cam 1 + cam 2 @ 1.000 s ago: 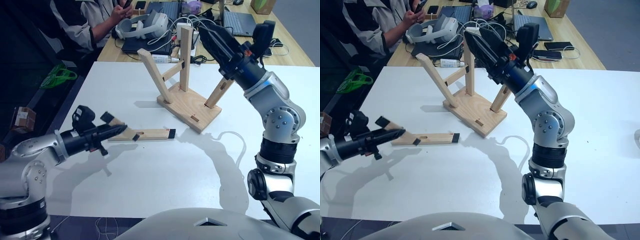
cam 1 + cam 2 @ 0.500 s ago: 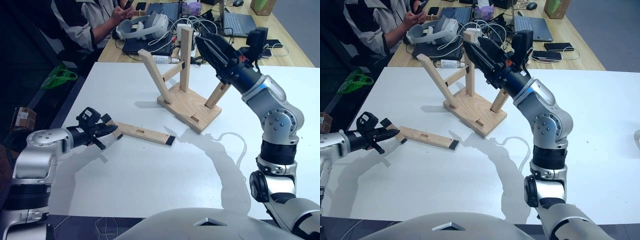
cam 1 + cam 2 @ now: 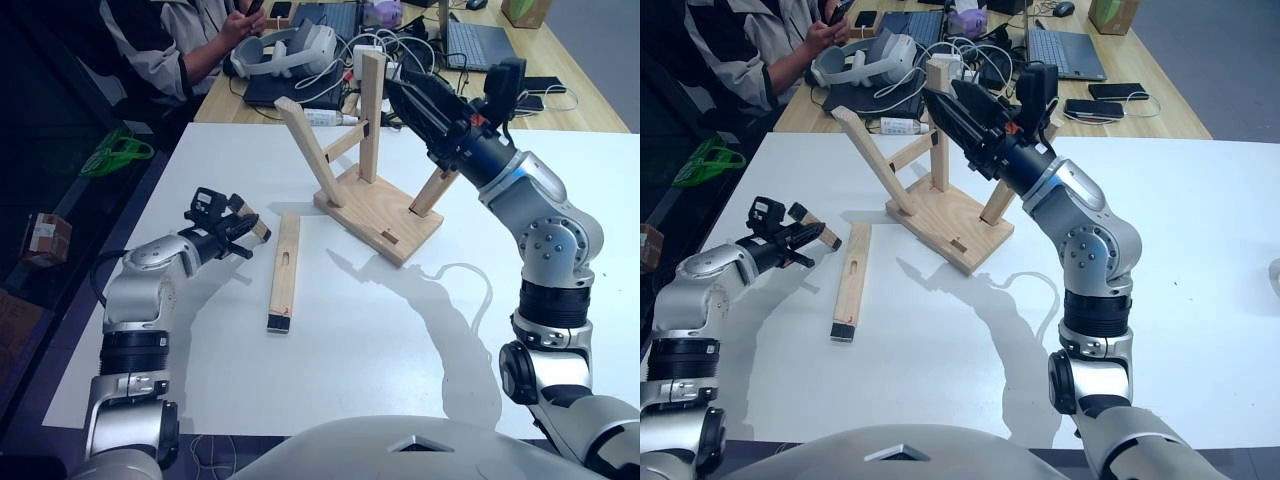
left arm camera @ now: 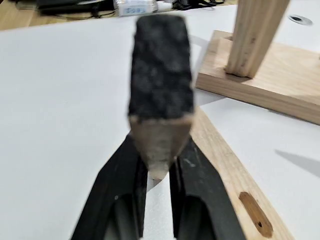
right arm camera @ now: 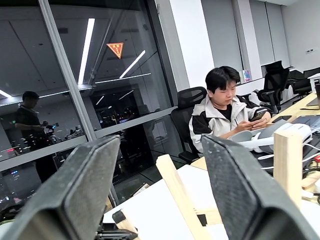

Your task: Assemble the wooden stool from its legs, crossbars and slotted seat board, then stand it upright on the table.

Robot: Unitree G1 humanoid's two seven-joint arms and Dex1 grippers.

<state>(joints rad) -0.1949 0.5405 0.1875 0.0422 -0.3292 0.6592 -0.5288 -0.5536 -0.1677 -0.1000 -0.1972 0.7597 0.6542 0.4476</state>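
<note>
step: you were on the last leg, i'd say; three stood in the upturned seat board (image 3: pixel 385 215) on the table (image 3: pixel 400 330).
left gripper (image 3: pixel 240 228): pinched a black-tipped piece (image 4: pixel 161 95), just beside the flat loose leg (image 3: pixel 284 268).
right gripper (image 3: pixel 400 85): spread wide above the stool.
next: probably lining that leg up with the board's empty slot (image 3: pixel 390 237).

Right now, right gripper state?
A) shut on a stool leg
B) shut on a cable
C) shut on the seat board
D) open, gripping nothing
D: the right gripper hangs beside the upright leg, its fingers wide apart and closed on nothing.
</note>
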